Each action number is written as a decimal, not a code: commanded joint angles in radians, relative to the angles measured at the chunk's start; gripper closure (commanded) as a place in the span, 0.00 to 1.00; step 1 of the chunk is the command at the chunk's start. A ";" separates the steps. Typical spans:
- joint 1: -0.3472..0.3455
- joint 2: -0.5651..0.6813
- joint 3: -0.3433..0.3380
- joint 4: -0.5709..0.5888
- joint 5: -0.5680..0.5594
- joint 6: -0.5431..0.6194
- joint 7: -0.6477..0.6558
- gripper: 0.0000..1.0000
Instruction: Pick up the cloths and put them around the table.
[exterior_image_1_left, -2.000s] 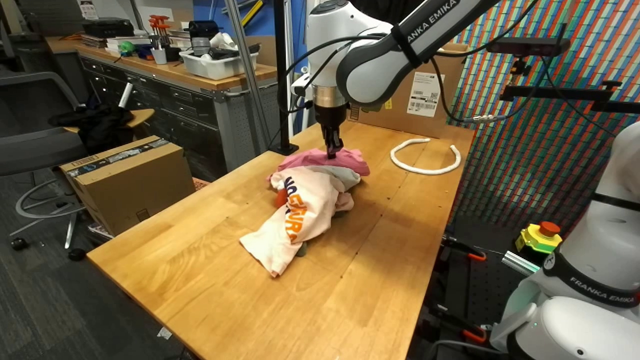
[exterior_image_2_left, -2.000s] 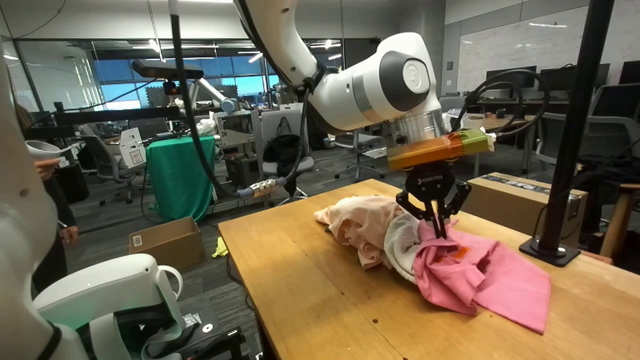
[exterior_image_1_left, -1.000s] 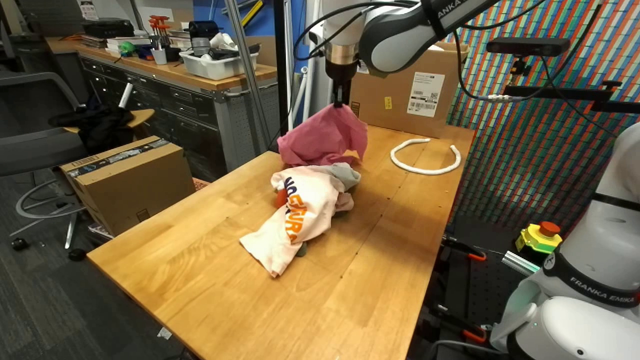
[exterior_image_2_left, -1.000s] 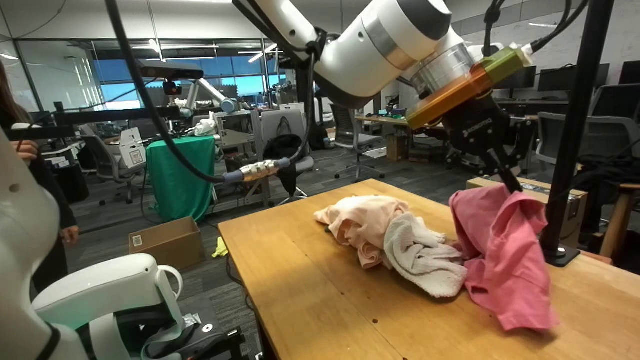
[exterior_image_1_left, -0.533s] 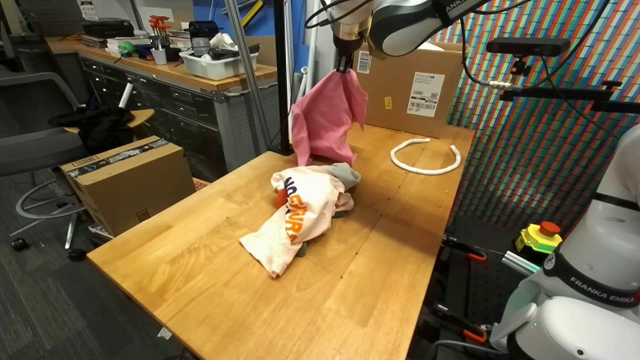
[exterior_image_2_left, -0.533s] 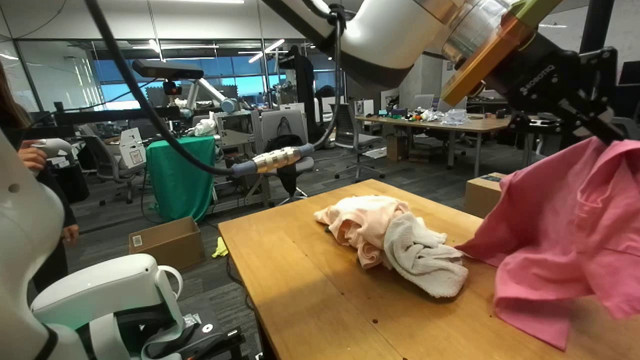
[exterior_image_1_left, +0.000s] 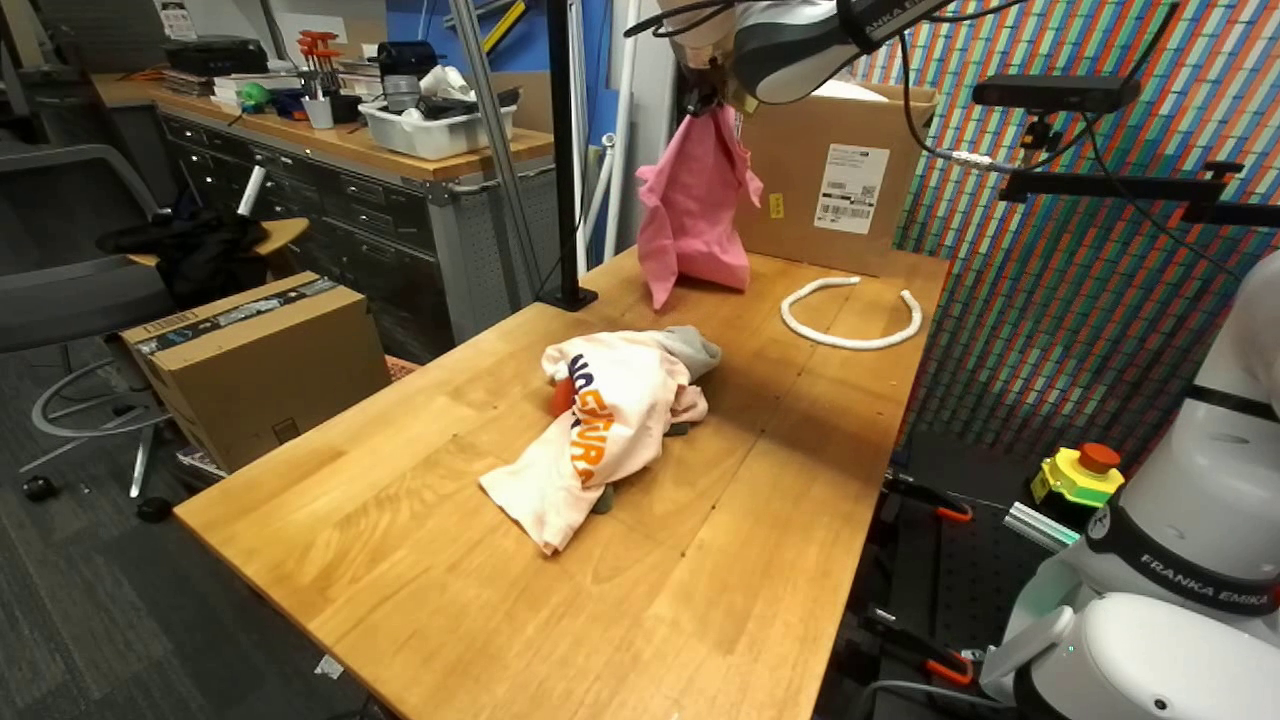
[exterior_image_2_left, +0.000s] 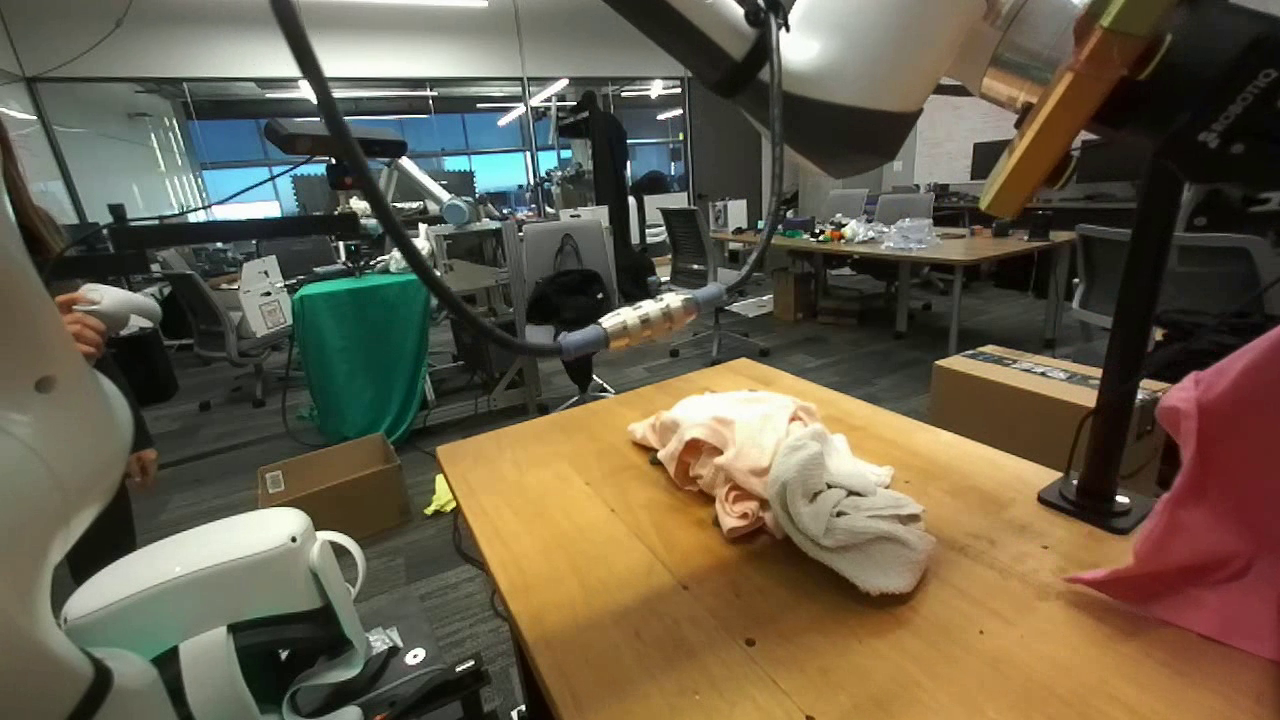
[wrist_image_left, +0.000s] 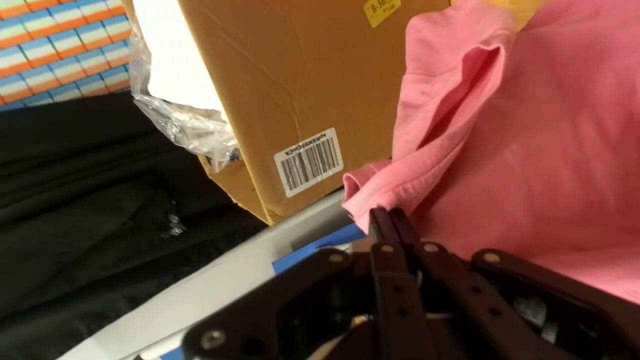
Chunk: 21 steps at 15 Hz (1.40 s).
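Observation:
My gripper (wrist_image_left: 389, 215) is shut on the pink cloth (wrist_image_left: 540, 150), pinching it at its top edge. In an exterior view the gripper (exterior_image_1_left: 702, 104) is high over the far end of the table (exterior_image_1_left: 450, 560), and the pink cloth (exterior_image_1_left: 695, 205) hangs below it; I cannot tell if its lower edge touches the wood. In an exterior view the pink cloth (exterior_image_2_left: 1230, 510) is cut off at the right edge and the fingertips are out of view. A peach cloth with orange letters (exterior_image_1_left: 600, 420) and a grey-white towel (exterior_image_2_left: 850, 510) lie heaped mid-table, apart from the pink cloth.
A white curved tube (exterior_image_1_left: 850, 342) lies near the table's far side edge. A large cardboard box (exterior_image_1_left: 790, 220) stands at the far end, behind the pink cloth. A black pole (exterior_image_2_left: 1120, 350) rises from the table edge. A red thing (exterior_image_1_left: 562, 398) peeks from under the peach cloth.
My gripper has taken the pink cloth off the heap, lifted it and carried it toward the table's far end. The grey-white towel is uncovered. The peach cloth has not moved.

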 joint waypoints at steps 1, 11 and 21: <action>0.002 0.081 -0.008 0.115 -0.055 -0.109 0.152 1.00; 0.005 0.203 -0.001 0.237 -0.039 -0.283 0.339 0.73; -0.001 0.092 0.050 0.074 0.095 -0.160 0.156 0.05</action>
